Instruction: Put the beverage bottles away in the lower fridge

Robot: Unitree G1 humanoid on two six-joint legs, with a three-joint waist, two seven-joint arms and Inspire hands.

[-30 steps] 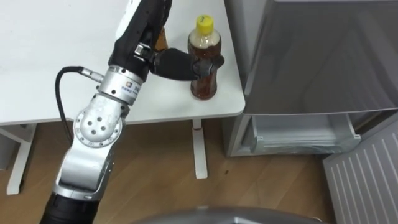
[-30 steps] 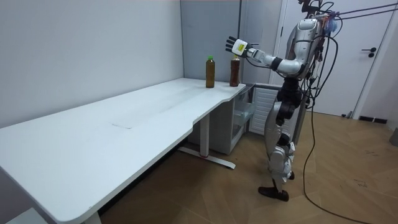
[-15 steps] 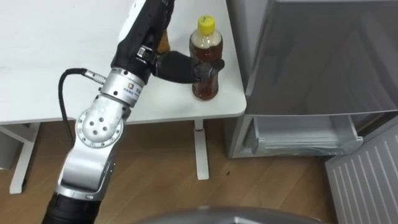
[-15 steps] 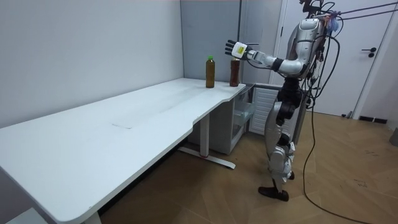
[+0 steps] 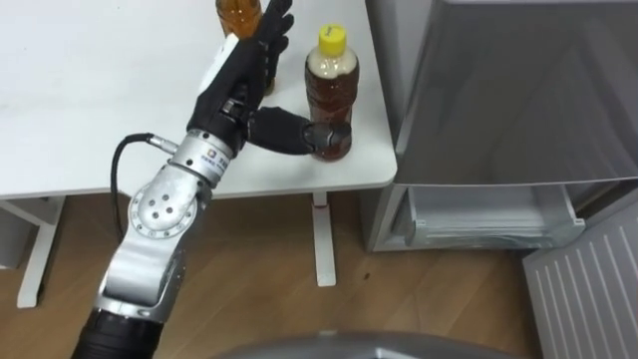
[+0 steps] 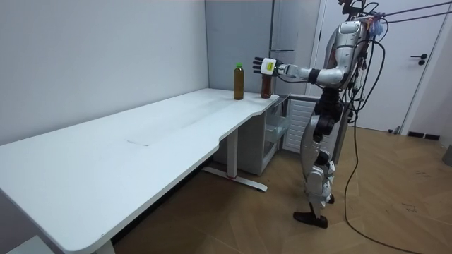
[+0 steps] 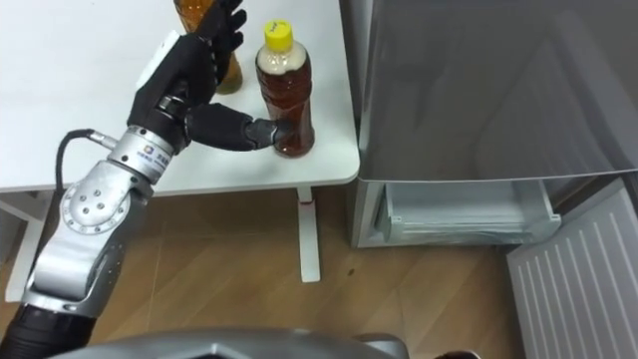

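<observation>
While my left arm reaches up from below the table edge, the left hand (image 5: 239, 78) sits just left of the yellow-capped bottle (image 5: 329, 88), back of the hand facing left. Its fingers (image 5: 271, 25) are straight and fanned apart, pointing away from me past the bottle's left side without wrapping it. The thumb (image 5: 287, 132) sticks out sideways, and its tip looks to rest against the bottle's lower front. Nothing is pinched or lifted: the bottle stands upright on the white table (image 5: 80, 100), close to the table's right front corner. Left of it and further back stands a second bottle (image 5: 239, 12) of amber drink, partly hidden behind my fingertips. Right of the yellow-capped bottle, past the table edge, is the grey fridge (image 5: 498, 90). Its lower compartment (image 5: 488, 214) is open below and to the right of the bottle, and the door (image 5: 588, 289) is swung out further right. From the room view I see the robot standing upright at that table corner, left arm held out roughly level toward the bottle.
</observation>
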